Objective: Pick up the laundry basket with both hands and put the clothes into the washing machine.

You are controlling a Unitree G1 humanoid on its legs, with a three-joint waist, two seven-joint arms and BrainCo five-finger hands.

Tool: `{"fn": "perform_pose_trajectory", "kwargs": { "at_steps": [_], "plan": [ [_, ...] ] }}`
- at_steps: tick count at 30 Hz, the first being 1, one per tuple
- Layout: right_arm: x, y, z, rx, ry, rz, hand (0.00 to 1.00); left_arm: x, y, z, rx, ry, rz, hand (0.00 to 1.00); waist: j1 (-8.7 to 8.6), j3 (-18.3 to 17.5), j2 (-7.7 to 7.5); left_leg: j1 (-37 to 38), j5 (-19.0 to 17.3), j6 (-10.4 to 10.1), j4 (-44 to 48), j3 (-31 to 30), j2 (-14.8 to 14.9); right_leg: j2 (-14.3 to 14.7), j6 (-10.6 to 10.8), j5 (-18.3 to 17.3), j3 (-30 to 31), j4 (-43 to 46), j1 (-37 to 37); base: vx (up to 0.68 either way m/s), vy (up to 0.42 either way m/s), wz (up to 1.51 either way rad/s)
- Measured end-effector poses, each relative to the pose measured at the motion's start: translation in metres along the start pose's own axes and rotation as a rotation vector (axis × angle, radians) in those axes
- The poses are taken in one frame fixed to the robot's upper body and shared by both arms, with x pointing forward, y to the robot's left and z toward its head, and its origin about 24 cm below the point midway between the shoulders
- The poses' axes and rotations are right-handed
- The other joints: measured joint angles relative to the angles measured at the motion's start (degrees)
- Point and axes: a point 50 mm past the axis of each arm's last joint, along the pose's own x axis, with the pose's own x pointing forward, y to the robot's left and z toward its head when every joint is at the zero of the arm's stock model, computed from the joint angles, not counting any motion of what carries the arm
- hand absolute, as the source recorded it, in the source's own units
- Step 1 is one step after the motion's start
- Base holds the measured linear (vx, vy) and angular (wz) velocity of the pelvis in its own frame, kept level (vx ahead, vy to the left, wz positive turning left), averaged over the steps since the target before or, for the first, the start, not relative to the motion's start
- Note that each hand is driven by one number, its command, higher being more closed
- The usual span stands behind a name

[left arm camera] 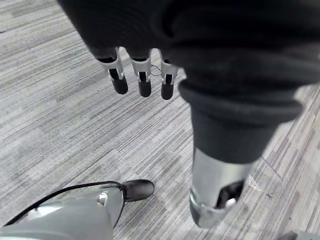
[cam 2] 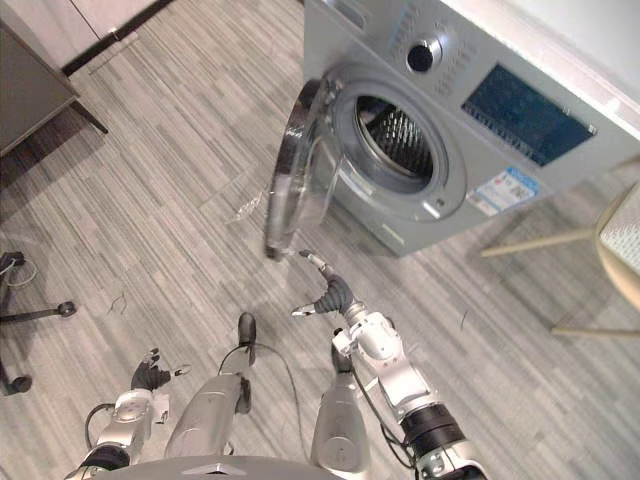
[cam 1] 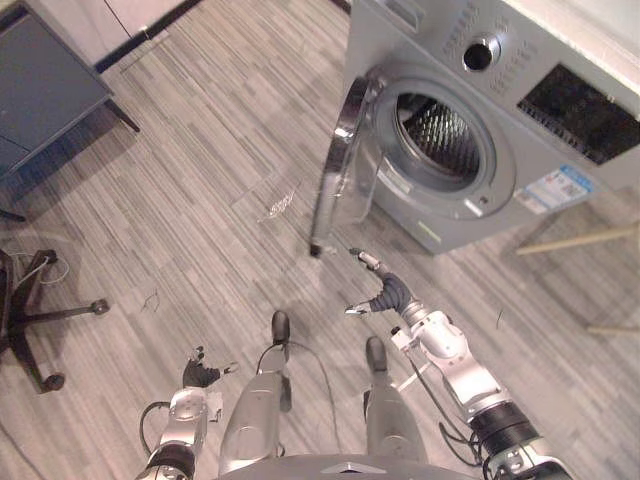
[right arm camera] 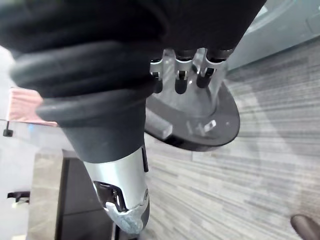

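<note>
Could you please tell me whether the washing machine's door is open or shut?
Open: the washing machine's door stands swung out from the front, and the perforated drum shows through the round opening.

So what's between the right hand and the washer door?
Just bare floor. In the left eye view the open right hand hangs a short way from the lower edge of the open door, with nothing lying between them.
</note>
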Motion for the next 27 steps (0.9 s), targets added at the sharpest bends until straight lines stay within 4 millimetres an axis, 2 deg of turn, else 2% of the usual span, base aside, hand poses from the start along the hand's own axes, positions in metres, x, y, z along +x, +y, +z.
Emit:
{"fn": "perform_pose_trajectory", "kwargs": {
  "at_steps": [2, 6, 8, 11, 12, 13, 15, 16, 18, 19, 21, 22, 24, 25, 27],
  "plan": [
    [0.000, 0.002, 0.000, 0.014, -0.002, -0.002, 0.00, -0.001, 0.005, -0.004, 0.016, 0.010, 0.010, 0.00, 0.14, -0.95, -1.04, 0.14, -0.09, 0.08, -0.13, -0.09, -0.26, -0.12, -0.04, -0.06, 0.01, -0.24, 0.33, 0.02, -0.005, 0.08],
    [-0.005, 0.000, -0.005, 0.051, 0.015, -0.051, 0.00, 0.000, 0.010, -0.004, 0.013, 0.015, 0.026, 0.00, 0.35, -1.33, -1.45, 0.97, -0.38, 0.40, -0.31, 0.13, -0.35, -0.24, -0.25, -0.11, 0.08, -0.86, 1.50, 0.00, -0.005, -0.01],
    [-0.013, -0.001, -0.009, 0.074, 0.031, -0.079, 0.00, 0.003, 0.009, 0.007, 0.011, -0.020, 0.024, 0.00, 0.24, -1.48, -1.44, 1.14, -0.49, 0.46, -0.32, 0.87, -0.18, -0.22, -0.25, -0.02, 0.35, -1.17, 1.21, -0.02, -0.035, -0.16],
    [-0.029, -0.001, -0.015, 0.128, 0.049, -0.125, 0.00, 0.010, 0.002, 0.043, 0.036, -0.130, 0.004, 0.00, -0.48, -2.02, -2.24, -0.02, -1.47, -0.63, -0.34, 3.86, 0.27, -0.05, -0.78, 0.64, 2.70, -2.37, -1.14, -0.02, -0.037, -0.38],
    [-0.035, 0.001, -0.018, 0.174, 0.059, -0.150, 0.00, 0.013, 0.000, 0.070, 0.052, -0.209, -0.001, 0.00, -0.98, -2.17, -2.67, -0.85, -1.53, -0.77, -0.33, 6.08, 0.71, 0.05, -0.95, 1.53, 4.29, -3.15, -2.42, 0.01, -0.024, -0.50],
    [-0.037, 0.004, -0.020, 0.203, 0.064, -0.157, 0.00, 0.015, 0.001, 0.083, 0.057, -0.250, 0.002, 0.00, -1.37, -2.17, -3.13, -1.17, -1.52, -0.75, -0.32, 7.04, 0.80, 0.09, -0.76, 1.88, 5.35, -3.45, -3.19, 0.01, -0.024, -0.76],
    [-0.044, 0.017, -0.025, 0.299, 0.088, -0.165, 0.00, 0.019, 0.016, 0.144, 0.084, -0.406, 0.058, 0.00, -3.70, -2.22, -5.16, -1.78, -1.31, -0.47, -0.31, 11.71, 1.22, 0.29, -0.36, 4.11, 9.74, -4.05, -5.88, 0.02, -0.012, -0.91],
    [-0.046, 0.020, -0.027, 0.319, 0.095, -0.168, 0.00, 0.019, 0.023, 0.158, 0.089, -0.441, 0.078, 0.00, -4.20, -2.25, -5.69, -1.95, -1.38, -0.36, -0.32, 12.71, 1.33, 0.31, -0.15, 4.64, 10.72, -4.31, -6.38, 0.04, -0.014, -0.93],
    [-0.055, 0.033, -0.033, 0.439, 0.124, -0.186, 0.00, 0.011, 0.058, 0.227, 0.102, -0.617, 0.185, 0.00, -6.52, -1.63, -8.23, -2.11, -1.72, 0.02, -0.33, 16.98, 2.28, 1.11, 0.46, 7.32, 14.87, -6.14, -8.27, 0.03, -0.027, -0.90],
    [-0.058, 0.036, -0.035, 0.459, 0.133, -0.190, 0.00, 0.007, 0.067, 0.242, 0.107, -0.654, 0.207, 0.00, -6.99, -1.61, -8.77, -2.21, -1.77, -0.01, -0.33, 17.56, 2.54, 1.35, 0.49, 7.79, 15.81, -6.58, -8.59, 0.03, -0.051, -0.72],
    [-0.068, 0.047, -0.041, 0.535, 0.169, -0.207, 0.00, -0.010, 0.092, 0.293, 0.127, -0.774, 0.274, 0.00, -8.68, -1.49, -9.80, -2.60, -2.00, -0.55, -0.35, 19.83, 3.84, 2.40, 0.23, 8.79, 17.82, -7.55, -9.98, 0.03, -0.073, -0.54],
    [-0.070, 0.050, -0.042, 0.551, 0.177, -0.211, 0.00, -0.015, 0.097, 0.305, 0.129, -0.798, 0.292, 0.00, -8.89, -1.35, -10.04, -2.64, -1.98, -0.76, -0.35, 20.13, 4.14, 2.75, 0.15, 8.88, 18.34, -7.64, -10.29, 0.04, -0.085, -0.47],
    [-0.074, 0.062, -0.048, 0.600, 0.216, -0.212, 0.00, -0.036, 0.121, 0.342, 0.124, -0.884, 0.390, 0.00, -10.00, -0.94, -10.65, -3.39, -1.70, -1.26, -0.37, 21.42, 5.44, 4.00, -0.06, 10.13, 19.49, -8.63, -11.45, 0.04, -0.096, -0.38],
    [-0.075, 0.064, -0.048, 0.613, 0.221, -0.217, 0.00, -0.041, 0.126, 0.350, 0.115, -0.902, 0.411, 0.00, -10.12, -0.83, -10.85, -3.66, -1.61, -1.41, -0.37, 21.63, 5.79, 4.27, -0.14, 10.50, 19.74, -8.96, -11.78, 0.04, -0.098, -0.26],
    [-0.080, 0.072, -0.048, 0.681, 0.228, -0.236, 0.00, -0.064, 0.141, 0.380, 0.047, -0.983, 0.449, 0.00, -10.35, -0.15, -11.60, -5.18, -1.27, -1.97, -0.36, 21.96, 7.12, 5.16, -0.25, 11.91, 20.09, -10.38, -12.86, 0.03, -0.100, -0.17]
  ]
}}
